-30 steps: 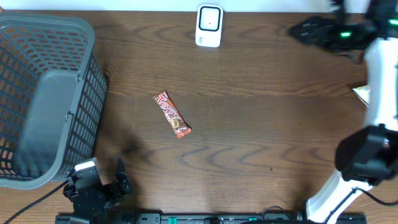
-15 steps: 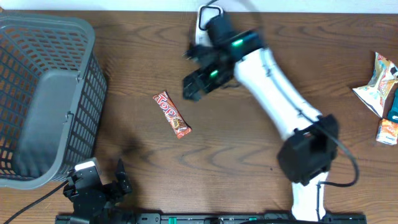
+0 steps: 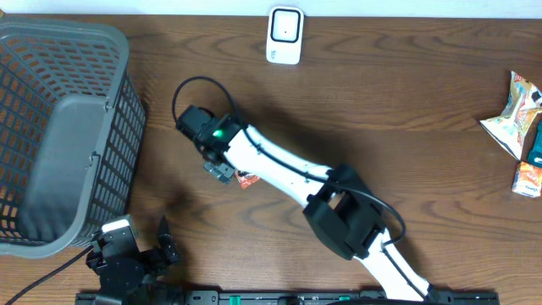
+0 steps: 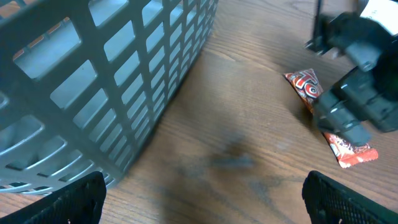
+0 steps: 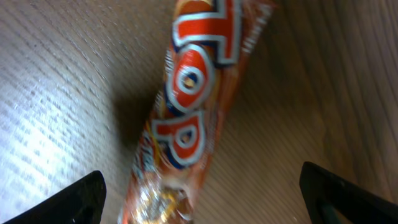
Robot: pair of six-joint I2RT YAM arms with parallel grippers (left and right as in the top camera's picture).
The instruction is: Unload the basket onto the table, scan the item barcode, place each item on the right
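Right pincer wide open astride bar, nothing gripped; left pincer open, empty. Bar not yet lifted, scanner not reached.

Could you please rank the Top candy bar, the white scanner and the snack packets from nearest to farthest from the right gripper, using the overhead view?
From the right gripper:
1. Top candy bar: directly beneath it, mid-table.
2. White scanner: at the table's far edge, near the centre.
3. Snack packets: at the table's right edge.
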